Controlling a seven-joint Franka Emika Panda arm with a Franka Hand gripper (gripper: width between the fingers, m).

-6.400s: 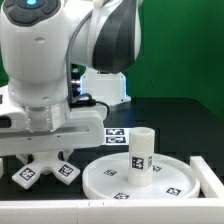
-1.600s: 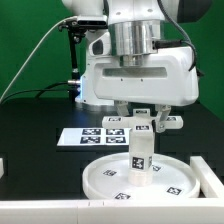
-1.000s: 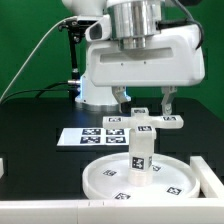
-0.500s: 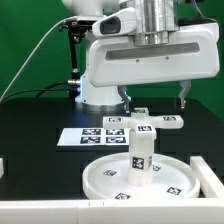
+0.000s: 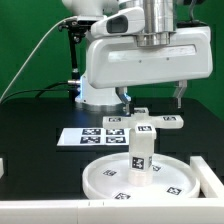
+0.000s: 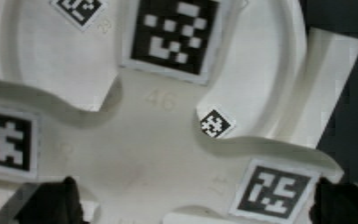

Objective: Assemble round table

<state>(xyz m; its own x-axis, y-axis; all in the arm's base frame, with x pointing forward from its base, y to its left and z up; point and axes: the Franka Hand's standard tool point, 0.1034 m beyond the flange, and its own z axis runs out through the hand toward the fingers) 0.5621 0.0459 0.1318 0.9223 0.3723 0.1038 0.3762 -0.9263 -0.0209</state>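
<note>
Cross-shaped foot [image 5: 152, 122]: seated atop upright leg [image 5: 141, 155] on disc [image 5: 100, 178], apparently stacked for fastening. Claw [image 5: 152, 96]: released, fingers spread, hovers just above the foot.

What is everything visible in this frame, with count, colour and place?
round disc: one, white, on the table, behind the white front rail.
cylinder leg: one, white, upright at the disc's centre.
cross-shaped foot: one, white, on top of the leg.
marker board: one, white with black tags, flat behind the disc.
table: one, black.
backdrop: green, behind.
gripper: one, open, above the foot, holding nothing.
</note>
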